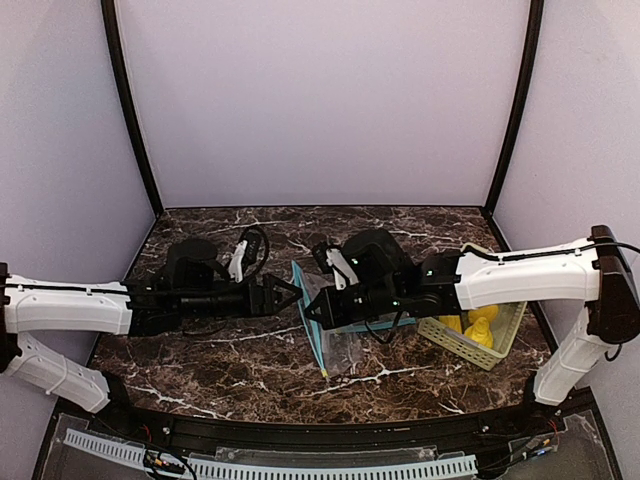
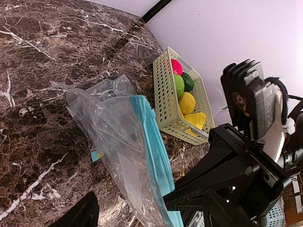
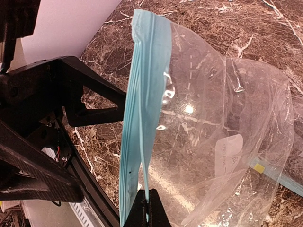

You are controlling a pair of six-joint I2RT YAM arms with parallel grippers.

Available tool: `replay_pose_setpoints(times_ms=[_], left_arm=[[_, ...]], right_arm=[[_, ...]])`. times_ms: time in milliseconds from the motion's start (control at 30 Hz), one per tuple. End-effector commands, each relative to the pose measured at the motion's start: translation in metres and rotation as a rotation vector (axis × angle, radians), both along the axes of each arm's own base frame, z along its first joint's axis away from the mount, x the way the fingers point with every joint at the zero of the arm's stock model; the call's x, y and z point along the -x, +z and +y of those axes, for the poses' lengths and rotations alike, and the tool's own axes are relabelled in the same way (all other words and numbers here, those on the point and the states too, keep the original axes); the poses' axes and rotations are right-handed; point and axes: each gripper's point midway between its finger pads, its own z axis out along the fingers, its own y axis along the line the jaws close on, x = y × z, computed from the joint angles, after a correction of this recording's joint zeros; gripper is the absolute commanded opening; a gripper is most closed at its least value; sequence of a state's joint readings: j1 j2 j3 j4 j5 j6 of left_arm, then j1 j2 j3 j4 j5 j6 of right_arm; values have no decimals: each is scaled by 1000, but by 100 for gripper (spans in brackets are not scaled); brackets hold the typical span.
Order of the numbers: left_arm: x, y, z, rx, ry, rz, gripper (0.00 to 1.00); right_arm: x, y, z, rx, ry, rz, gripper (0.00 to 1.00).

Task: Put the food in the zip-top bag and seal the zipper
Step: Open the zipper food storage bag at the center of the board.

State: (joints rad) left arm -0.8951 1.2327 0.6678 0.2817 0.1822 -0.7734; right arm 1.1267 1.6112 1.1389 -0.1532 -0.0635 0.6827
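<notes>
The clear zip-top bag (image 3: 213, 118) with its blue zipper strip (image 3: 142, 94) stands on edge mid-table, seen from above as the bag (image 1: 318, 330). My right gripper (image 3: 147, 208) (image 1: 313, 312) is shut on the strip near its middle. My left gripper (image 1: 289, 295) (image 2: 147, 210) is open just left of the strip, one finger (image 3: 102, 101) tipped against it. The food lies in the basket: a red ball (image 2: 176, 67), a light green ball (image 2: 178, 85), a dark green piece (image 2: 188, 81) and yellow pieces (image 2: 187, 102) (image 1: 482, 325). The bag holds no food.
The pale green slatted basket (image 2: 166, 101) (image 1: 503, 345) sits at the right, close to the right arm's forearm. Purple walls with black corner posts enclose the dark marble table (image 1: 220, 365). A black rail runs along the near edge (image 1: 320, 435).
</notes>
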Motion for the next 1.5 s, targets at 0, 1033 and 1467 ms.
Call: replay_pose_setpoints(times_ms=[0,1033,1467], left_arm=[[-4,-2,-6,-2,18,2,72],[4,-58,-18,-289,117,5,3],[-8,-19,39,-477,284,-169,1]], right_arm=[[-1,13,10,-40,-6,-20,0],[-21,9,-29,64,-189,-93,0],[-44,9,-72,191,-430,-134,0]])
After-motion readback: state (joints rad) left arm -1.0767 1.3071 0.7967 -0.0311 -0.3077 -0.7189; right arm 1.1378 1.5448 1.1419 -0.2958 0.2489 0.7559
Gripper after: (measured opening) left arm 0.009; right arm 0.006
